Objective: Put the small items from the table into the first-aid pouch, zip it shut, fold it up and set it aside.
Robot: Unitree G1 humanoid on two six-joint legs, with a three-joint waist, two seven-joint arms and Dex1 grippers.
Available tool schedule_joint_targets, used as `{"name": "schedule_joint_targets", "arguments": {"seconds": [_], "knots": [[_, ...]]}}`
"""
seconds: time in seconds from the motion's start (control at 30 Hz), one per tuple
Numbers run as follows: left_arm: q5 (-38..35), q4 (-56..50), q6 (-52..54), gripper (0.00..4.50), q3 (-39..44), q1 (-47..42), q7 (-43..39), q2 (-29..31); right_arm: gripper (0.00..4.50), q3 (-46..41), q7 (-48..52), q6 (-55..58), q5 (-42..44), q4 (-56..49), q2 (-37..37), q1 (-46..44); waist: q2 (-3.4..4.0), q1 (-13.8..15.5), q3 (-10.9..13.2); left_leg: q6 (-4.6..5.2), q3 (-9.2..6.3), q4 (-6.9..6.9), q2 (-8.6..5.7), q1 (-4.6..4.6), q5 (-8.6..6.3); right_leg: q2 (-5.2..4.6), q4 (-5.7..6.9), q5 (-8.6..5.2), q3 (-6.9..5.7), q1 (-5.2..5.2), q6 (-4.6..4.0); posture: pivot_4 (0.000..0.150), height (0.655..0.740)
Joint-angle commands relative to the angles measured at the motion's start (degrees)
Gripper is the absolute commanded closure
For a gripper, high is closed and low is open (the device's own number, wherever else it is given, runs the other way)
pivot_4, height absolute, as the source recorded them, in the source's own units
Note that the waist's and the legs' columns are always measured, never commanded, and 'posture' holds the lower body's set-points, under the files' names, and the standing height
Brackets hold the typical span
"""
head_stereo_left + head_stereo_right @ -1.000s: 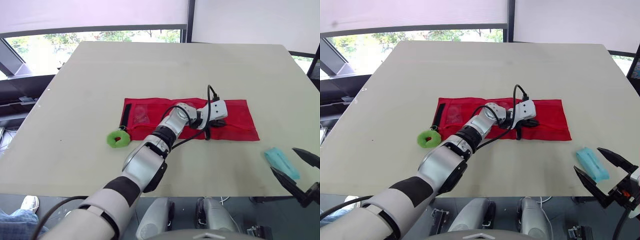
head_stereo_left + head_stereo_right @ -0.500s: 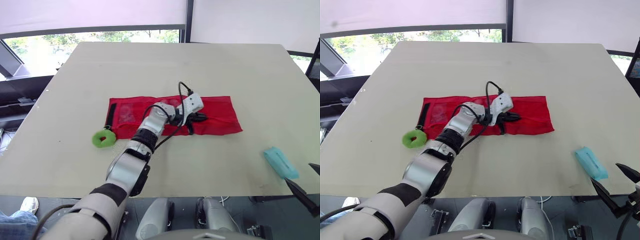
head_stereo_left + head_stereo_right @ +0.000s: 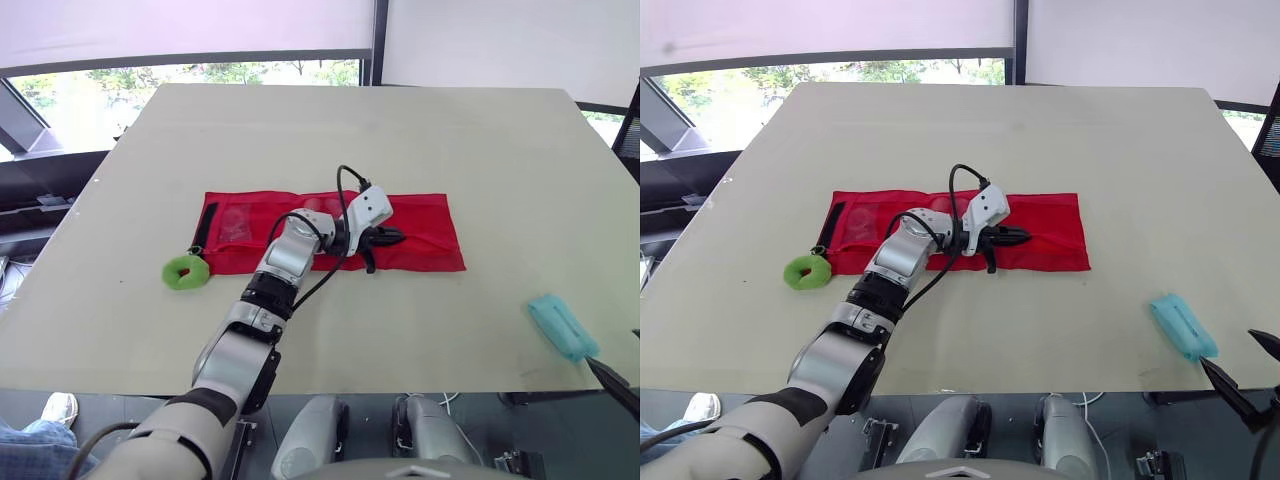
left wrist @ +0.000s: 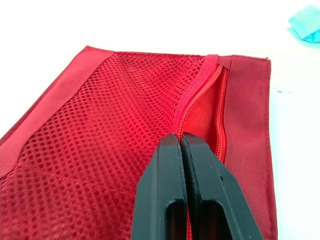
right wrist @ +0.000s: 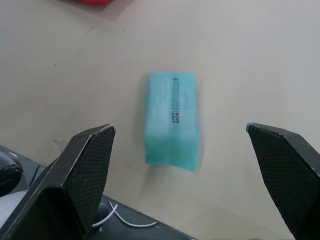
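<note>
On the table point(image 3: 450, 130), the red first-aid pouch point(image 3: 425, 225) lies flat and unfolded, its zipper point(image 4: 197, 95) partly open. The left gripper point(image 4: 181, 140) rests on the pouch's middle with both fingers pressed together on the zipper. The right gripper point(image 5: 179, 128) hangs well to the right of the pouch, fingers spread wide above the teal packet point(image 3: 562, 326), and the green roll point(image 3: 185, 272) lies just beside the pouch's left end.

beige table point(image 3: 300, 130): red pouch point(image 3: 430, 225) centre, green roll point(image 3: 172, 275) left, teal packet point(image 3: 562, 326) right.
</note>
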Motion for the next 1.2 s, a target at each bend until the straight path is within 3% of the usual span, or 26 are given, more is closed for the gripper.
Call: {"name": "schedule_joint_targets", "arguments": {"seconds": [0.03,0.4,0.5,0.6,0.67,0.7,0.77,0.9,1.03,1.2], "knots": [[-1.85,-3.91,-0.29,4.47,-0.24,-0.33,-1.00,0.10,0.00,1.28,-1.03,2.90,0.00,0.77,-1.59,-2.01,0.02,0.12,-0.01,-0.02,-0.02,-0.01,0.00,-0.01,0.01,0.01,0.00,0.00,-0.02,0.00,-0.01,0.150,0.7395],[-6.05,-10.59,3.52,4.47,-0.56,0.84,-4.39,0.60,0.00,9.31,-1.99,4.15,-5.30,5.82,-3.24,-7.84,0.05,0.07,-0.02,-0.05,0.01,0.02,0.00,-0.03,0.03,-0.01,-0.01,0.01,0.00,0.01,0.00,0.150,0.7395],[-6.14,-10.79,3.76,4.50,-0.93,0.77,-4.10,0.82,0.80,9.94,-2.53,3.81,-6.10,6.17,-2.70,-8.10,0.07,0.09,-0.02,-0.06,0.00,0.02,-0.01,-0.02,0.04,0.00,-0.01,0.01,0.00,0.01,-0.01,0.150,0.7395],[-5.82,-9.82,3.22,4.50,-1.05,0.37,-3.18,0.63,2.52,9.97,-2.67,3.24,-6.58,6.31,-2.17,-7.57,0.06,0.11,-0.02,-0.06,0.01,0.02,-0.01,-0.02,0.04,0.00,-0.01,0.01,0.00,0.01,-0.01,0.150,0.7395],[-5.82,-9.33,3.01,4.50,-1.09,0.16,-2.91,0.46,2.89,9.48,-3.02,3.22,-6.62,6.15,-1.84,-7.45,0.06,0.08,-0.02,-0.06,0.01,0.02,-0.01,-0.02,0.04,0.00,-0.01,0.01,0.00,0.01,0.00,0.150,0.7395],[-5.87,-9.17,2.99,4.50,-1.09,0.08,-2.85,0.39,3.54,9.31,-3.04,3.19,-6.67,6.07,-1.78,-7.34,0.06,0.06,-0.02,-0.06,0.01,0.02,-0.01,-0.01,0.04,0.00,-0.01,0.01,0.00,0.02,0.00,0.150,0.7395],[-5.96,-8.65,2.97,4.50,-1.05,-0.22,-2.68,0.10,4.15,8.65,-2.99,3.22,-6.27,5.32,-1.73,-6.83,0.06,0.07,-0.02,-0.06,0.01,0.02,-0.01,-0.01,0.04,0.01,-0.01,0.01,0.00,0.02,0.00,0.150,0.7395],[-5.80,-6.76,2.60,4.50,-1.02,-1.28,-2.17,-0.60,4.15,7.27,-2.50,5.34,-3.25,-0.95,-2.02,-5.27,0.07,0.18,-0.03,-0.06,0.00,0.02,-0.01,-0.01,0.04,0.00,-0.01,0.01,0.00,0.03,0.00,0.150,0.7395],[-5.79,-4.18,2.15,4.50,-0.73,-2.73,-1.45,-1.54,4.15,8.91,-4.71,16.14,4.94,-14.44,-4.60,-5.53,0.12,-0.11,-0.02,-0.06,0.00,0.03,-0.01,-0.01,0.04,0.00,-0.01,0.01,0.00,0.03,0.00,0.150,0.7395],[-5.43,-2.91,1.71,4.50,-1.58,-3.02,-1.03,-2.96,4.15,16.37,-13.48,29.88,10.16,-22.80,-9.23,-16.73,0.08,-0.06,0.00,-0.05,-0.01,0.05,0.02,-0.01,0.03,0.02,0.00,0.01,-0.02,0.02,0.01,0.150,0.7395]]}}
